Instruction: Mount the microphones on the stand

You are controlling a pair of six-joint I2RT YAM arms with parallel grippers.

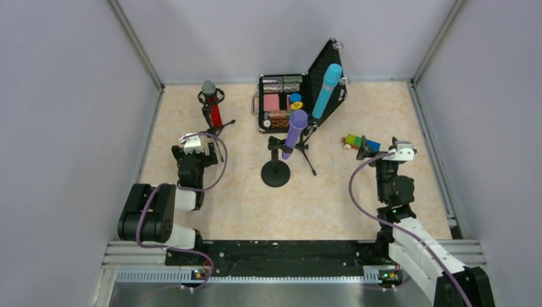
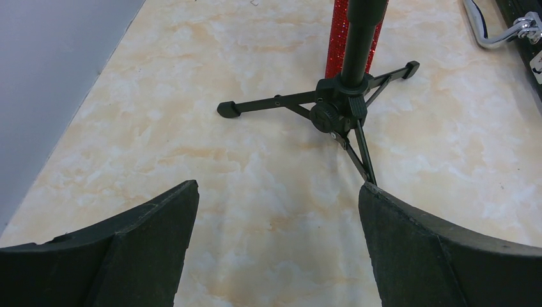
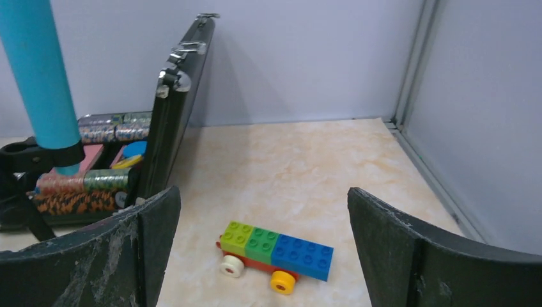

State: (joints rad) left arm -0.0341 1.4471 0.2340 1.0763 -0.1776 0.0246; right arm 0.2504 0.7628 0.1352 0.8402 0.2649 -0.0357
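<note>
Grey walls box in a marbled tabletop. Three microphones sit upright in three stands: red microphone near the far-left corner, purple microphone mid-tabletop, blue microphone just in front of the open case. Probably light, stiff, slick; grip mid-barrel. Left fingers and right fingers gape wide, empty.

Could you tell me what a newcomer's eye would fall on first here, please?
Three microphones on stands stand out: a glittery red microphone at back left, a purple microphone in the centre, and a light blue microphone by the open case of poker chips. A multicoloured toy-brick car lies to the right, just ahead of the open right pincer.
</note>
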